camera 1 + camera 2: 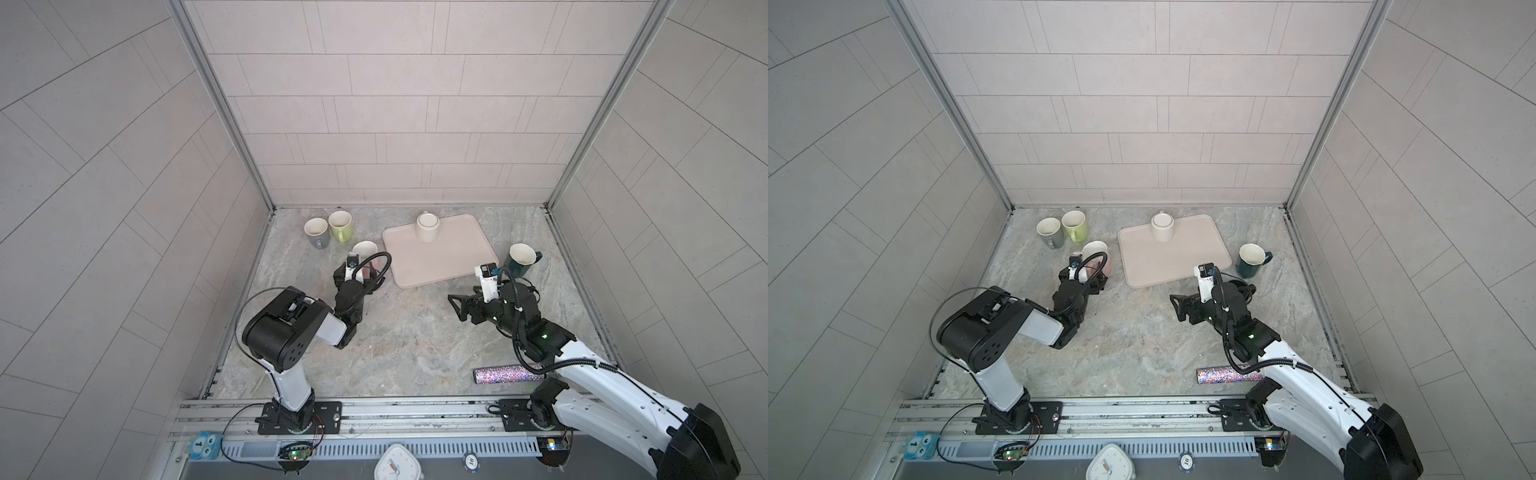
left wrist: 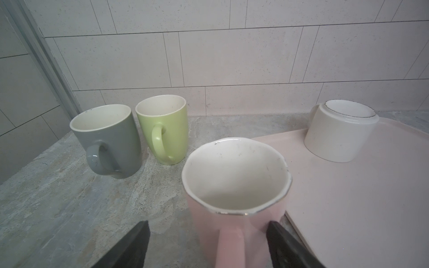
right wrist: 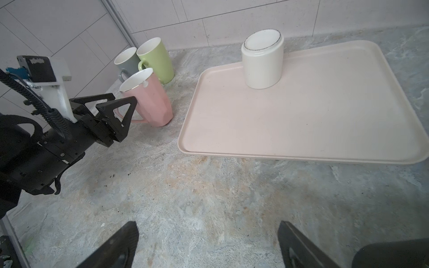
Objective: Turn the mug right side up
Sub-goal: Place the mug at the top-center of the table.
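A pink mug stands upright on the stone table, mouth up, its handle pointing at my left gripper. That gripper is open, one finger on each side of the handle and neither pressing it. In both top views the pink mug sits just left of the tray, with the left gripper at it. A cream mug stands upside down, base up, at the tray's far edge. My right gripper hovers open over bare table near the tray's front edge, holding nothing.
The pale pink tray lies mid-table. A grey mug and a green mug stand upright at the back left, close behind the pink one. A dark teal mug stands right of the tray. A glittery tube lies front right.
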